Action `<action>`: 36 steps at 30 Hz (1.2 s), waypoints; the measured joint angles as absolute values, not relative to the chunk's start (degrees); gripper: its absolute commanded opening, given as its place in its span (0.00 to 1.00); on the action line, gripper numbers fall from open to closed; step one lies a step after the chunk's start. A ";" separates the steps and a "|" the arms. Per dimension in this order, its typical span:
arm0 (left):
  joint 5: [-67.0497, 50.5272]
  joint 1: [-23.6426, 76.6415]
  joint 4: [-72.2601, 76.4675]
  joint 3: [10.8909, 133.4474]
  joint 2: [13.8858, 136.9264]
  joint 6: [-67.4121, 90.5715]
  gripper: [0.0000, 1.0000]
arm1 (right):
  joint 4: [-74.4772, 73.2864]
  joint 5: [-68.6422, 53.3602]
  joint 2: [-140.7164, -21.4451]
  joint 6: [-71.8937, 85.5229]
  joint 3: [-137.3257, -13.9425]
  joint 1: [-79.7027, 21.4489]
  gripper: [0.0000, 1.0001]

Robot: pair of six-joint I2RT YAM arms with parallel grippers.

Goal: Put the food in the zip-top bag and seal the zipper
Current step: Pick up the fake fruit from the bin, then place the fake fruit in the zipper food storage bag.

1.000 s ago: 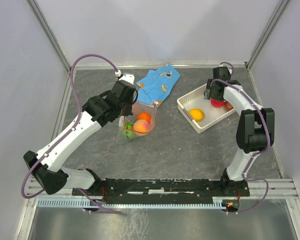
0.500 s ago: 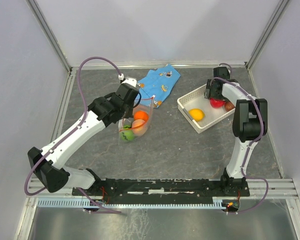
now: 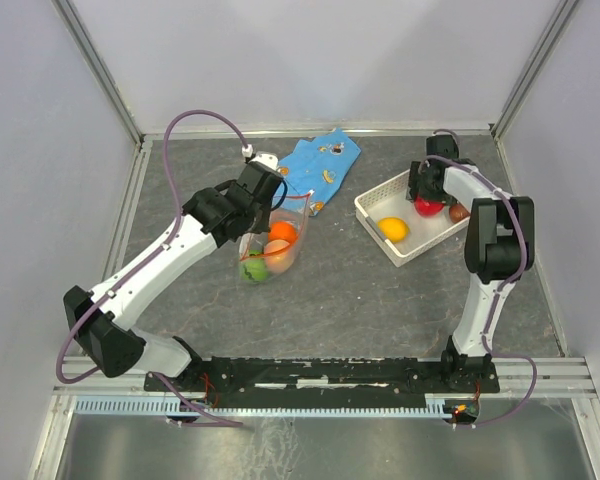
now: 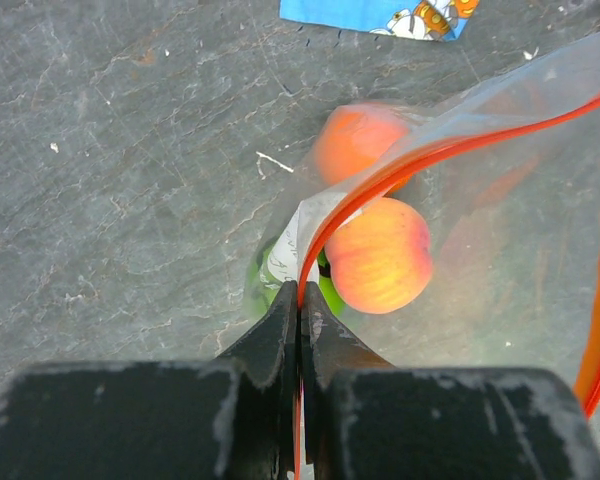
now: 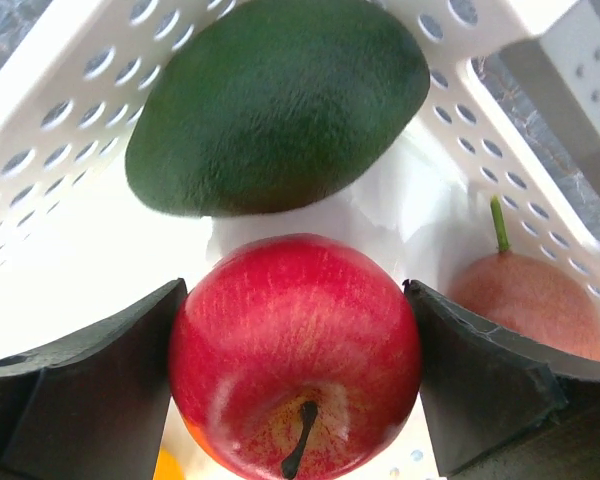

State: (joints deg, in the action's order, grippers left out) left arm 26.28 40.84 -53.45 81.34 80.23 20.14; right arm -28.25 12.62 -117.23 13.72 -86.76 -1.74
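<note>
The clear, crinkly zip-top bag (image 3: 272, 243) with its orange-red zipper strip (image 4: 460, 149) hangs left of centre, just near the blue patterned cloth (image 3: 318, 165). It holds an orange toy fruit (image 4: 358, 140), a peach toy fruit (image 4: 380, 255) and a green toy fruit (image 4: 263, 290). The left gripper (image 4: 300, 300) is pinched tight on one edge of the bag's mouth. The right gripper (image 5: 293, 300) squeezes a red toy apple (image 5: 295, 350) in the white lattice basket (image 3: 378, 230). Held by one edge, the mouth could sag narrow and the apple catch its rim. The smooth apple might also slip.

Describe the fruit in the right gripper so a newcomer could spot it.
Find the white lattice basket on the right of the table, where the right gripper reaches in. Between its fingers sits the red apple. It alone is red with a dark stem; its neighbours are a dark green avocado, a dull pink fruit and a yellow one.
</note>
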 measured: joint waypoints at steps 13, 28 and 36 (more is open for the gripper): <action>21.63 40.84 -53.28 82.56 80.07 20.14 0.03 | -28.51 6.44 -100.36 16.40 -78.39 -2.46 0.65; 14.72 40.84 -52.99 84.58 80.07 20.32 0.03 | -30.37 2.44 -78.15 20.27 -70.83 -14.63 0.66; 12.62 40.84 -52.42 84.58 80.07 21.96 0.03 | -30.35 0.80 -70.00 23.86 -70.83 -24.25 0.65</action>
